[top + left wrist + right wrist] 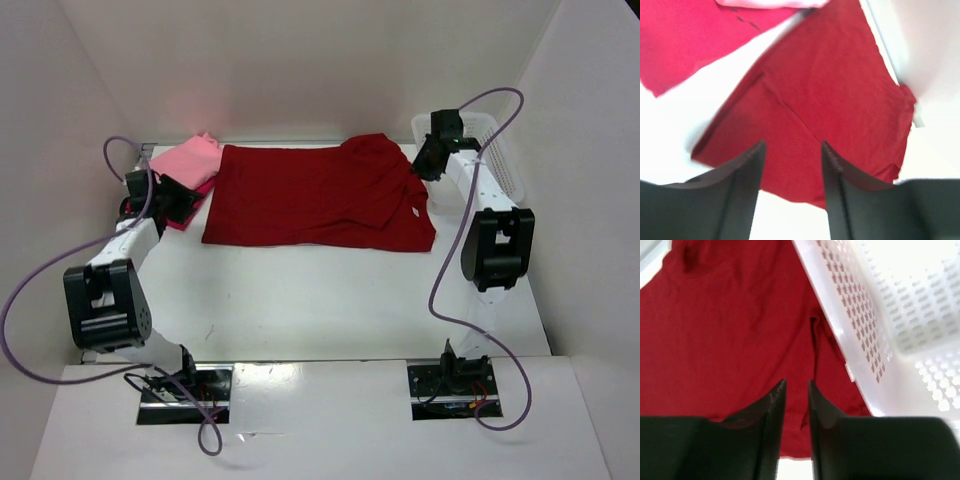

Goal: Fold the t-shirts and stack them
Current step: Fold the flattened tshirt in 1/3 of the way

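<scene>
Dark maroon cloth t-shirt lies spread flat across the far middle of the table.
My left gripper hovers by its left edge, jaws half apart and empty. My right gripper, narrowly parted and empty, is over its right sleeve beside the white plastic mesh basket.

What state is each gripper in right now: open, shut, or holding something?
Left gripper: open, nothing between its fingers.
Right gripper: open by a narrow gap, nothing between its fingers.
</scene>
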Motion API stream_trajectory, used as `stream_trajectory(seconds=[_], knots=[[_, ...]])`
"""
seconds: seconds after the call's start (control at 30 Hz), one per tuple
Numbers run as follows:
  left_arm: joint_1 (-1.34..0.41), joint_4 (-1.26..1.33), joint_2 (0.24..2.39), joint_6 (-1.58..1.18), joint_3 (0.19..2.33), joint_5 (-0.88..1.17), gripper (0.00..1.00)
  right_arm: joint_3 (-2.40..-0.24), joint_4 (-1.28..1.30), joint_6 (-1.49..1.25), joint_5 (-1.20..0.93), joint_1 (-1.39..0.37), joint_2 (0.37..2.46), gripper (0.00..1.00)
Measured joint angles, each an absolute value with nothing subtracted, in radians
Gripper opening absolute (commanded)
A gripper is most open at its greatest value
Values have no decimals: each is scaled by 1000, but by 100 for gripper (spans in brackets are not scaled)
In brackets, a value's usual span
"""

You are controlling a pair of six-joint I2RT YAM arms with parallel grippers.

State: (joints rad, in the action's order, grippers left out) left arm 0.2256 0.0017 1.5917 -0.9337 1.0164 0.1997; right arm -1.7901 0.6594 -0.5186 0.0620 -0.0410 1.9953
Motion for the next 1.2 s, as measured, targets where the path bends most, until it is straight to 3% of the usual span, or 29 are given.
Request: stream_trajectory(seconds=[0.03, 0.1, 0.27, 0.33, 0.43, 0.53, 0.63, 0.83, 1.03, 1.2], knots=[[226, -4, 1552, -925, 998, 199, 45, -1757, 641, -519, 52, -41, 1969, 11], [226, -2, 1486, -917, 948, 200, 38, -1672, 634, -521, 33, -41, 1893, 0], [229, -55, 1441, -912, 803, 198, 37, -1397, 612, -534, -13, -41, 1644, 0], [237, -87, 1452, -915, 767, 199, 49, -1297, 604, -538, -23, -41, 1562, 0], [255, -98, 1477, -923, 745, 198, 53, -1167, 602, -554, -43, -41, 1475, 7], [263, -70, 1523, -934, 746, 198, 53, -1074, 594, -579, -72, -39, 1449, 31], [263, -30, 1596, -951, 747, 203, 48, -1001, 577, -611, -93, -35, 1448, 45], [263, 53, 1665, -982, 780, 231, 39, -881, 503, -695, -110, 32, 1440, 49], [263, 70, 1697, -999, 794, 231, 19, -848, 417, -788, -90, 74, 1446, 49], [263, 74, 1712, -998, 799, 241, 8, -848, 347, -829, -52, 76, 1526, 40]])
